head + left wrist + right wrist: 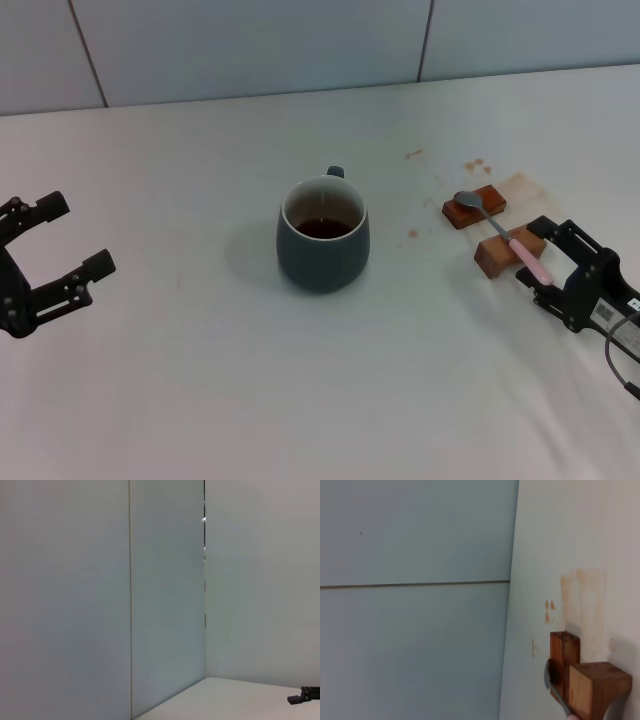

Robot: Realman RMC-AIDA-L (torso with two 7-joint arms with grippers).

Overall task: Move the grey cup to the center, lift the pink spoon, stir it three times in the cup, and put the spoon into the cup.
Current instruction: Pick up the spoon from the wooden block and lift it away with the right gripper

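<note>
The grey cup (322, 235) stands upright in the middle of the white table, its handle pointing away from me and dark brown residue inside. The pink spoon (512, 241) lies across two brown wooden blocks to the cup's right, with its metal bowl on the far block and its pink handle on the near block. My right gripper (546, 263) is open, its fingers on either side of the handle's near end. The right wrist view shows the blocks and the spoon's metal neck (554, 694). My left gripper (78, 236) is open and empty at the far left.
The far wooden block (474, 207) and the near wooden block (505, 250) sit at the right. Brown stains (520, 183) mark the table beyond them. A grey panelled wall (250, 45) runs along the table's back edge.
</note>
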